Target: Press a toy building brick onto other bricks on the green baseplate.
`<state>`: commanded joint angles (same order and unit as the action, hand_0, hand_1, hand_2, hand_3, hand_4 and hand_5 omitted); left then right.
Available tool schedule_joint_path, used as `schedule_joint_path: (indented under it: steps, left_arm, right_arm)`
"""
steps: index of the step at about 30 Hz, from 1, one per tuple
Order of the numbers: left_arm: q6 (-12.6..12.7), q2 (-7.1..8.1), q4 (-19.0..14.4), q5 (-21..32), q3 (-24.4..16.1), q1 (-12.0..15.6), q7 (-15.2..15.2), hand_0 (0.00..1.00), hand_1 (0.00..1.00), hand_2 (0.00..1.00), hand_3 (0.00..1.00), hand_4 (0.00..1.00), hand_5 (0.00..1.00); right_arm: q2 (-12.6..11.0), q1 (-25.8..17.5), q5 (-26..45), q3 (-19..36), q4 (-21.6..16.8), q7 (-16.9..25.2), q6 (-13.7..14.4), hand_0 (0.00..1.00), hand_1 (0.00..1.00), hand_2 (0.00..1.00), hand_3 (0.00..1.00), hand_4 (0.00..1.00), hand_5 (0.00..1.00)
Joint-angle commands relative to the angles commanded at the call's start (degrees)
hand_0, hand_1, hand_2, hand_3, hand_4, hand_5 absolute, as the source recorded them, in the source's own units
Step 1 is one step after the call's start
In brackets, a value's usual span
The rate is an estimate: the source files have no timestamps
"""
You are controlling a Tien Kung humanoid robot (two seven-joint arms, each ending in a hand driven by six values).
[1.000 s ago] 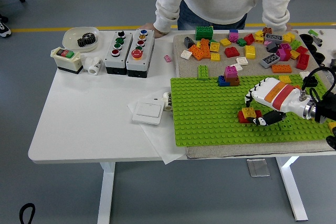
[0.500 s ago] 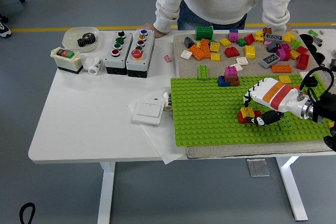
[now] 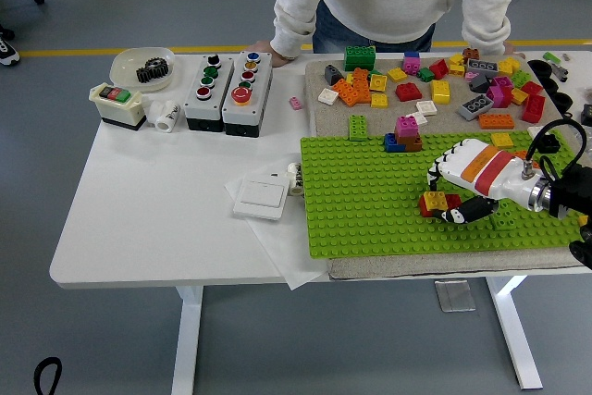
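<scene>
Right hand (image 3: 462, 193): fingers curled down on the yellow brick (image 3: 436, 199), gripping it.
Yellow brick: sits on the red bricks (image 3: 428, 208), near the middle of the green baseplate (image 3: 370, 201).
Loose bricks (image 3: 425, 80): at 12 o'clock, beyond the baseplate.

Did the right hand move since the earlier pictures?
Yes, slightly. The right hand has shifted a little left over the green baseplate, staying at the yellow brick on the red bricks.
</scene>
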<state>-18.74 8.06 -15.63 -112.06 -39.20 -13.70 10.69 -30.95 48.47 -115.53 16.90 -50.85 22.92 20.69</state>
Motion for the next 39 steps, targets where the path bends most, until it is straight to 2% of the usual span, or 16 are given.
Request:
schedule_joint_path:
  steps: [31, 32, 37, 39]
  left_arm:
    - [-0.4, 0.03, -0.1, -0.4, -0.1, 0.2, 0.0, 0.773, 0.76, 0.735, 0.599, 0.67, 0.6]
    - [-0.4, 0.05, -0.1, -0.3, -0.1, 0.2, 0.0, 0.771, 0.76, 0.734, 0.598, 0.67, 0.601]
    - [-0.4, 0.08, -0.1, -0.3, 0.0, 0.0, 0.0, 0.771, 0.76, 0.734, 0.598, 0.67, 0.601]
    - [-0.5, 0.1, -0.1, -0.3, 0.0, 0.0, -0.1, 0.771, 0.759, 0.733, 0.598, 0.669, 0.599]
  right_arm:
    - [0.8, -0.2, -0.2, 0.5, 1.1, -0.2, -0.2, 0.514, 0.59, 0.613, 0.535, 0.784, 0.47]
    - [0.7, -0.2, -0.2, 0.5, 1.1, -0.2, -0.2, 0.52, 0.604, 0.65, 0.544, 0.788, 0.469]
    - [0.6, -0.1, -0.2, 0.8, 1.0, -0.2, -0.3, 0.52, 0.604, 0.65, 0.544, 0.788, 0.469]
    - [0.5, -0.1, -0.2, 0.9, 1.0, -0.3, -0.3, 0.523, 0.609, 0.68, 0.554, 0.791, 0.468]
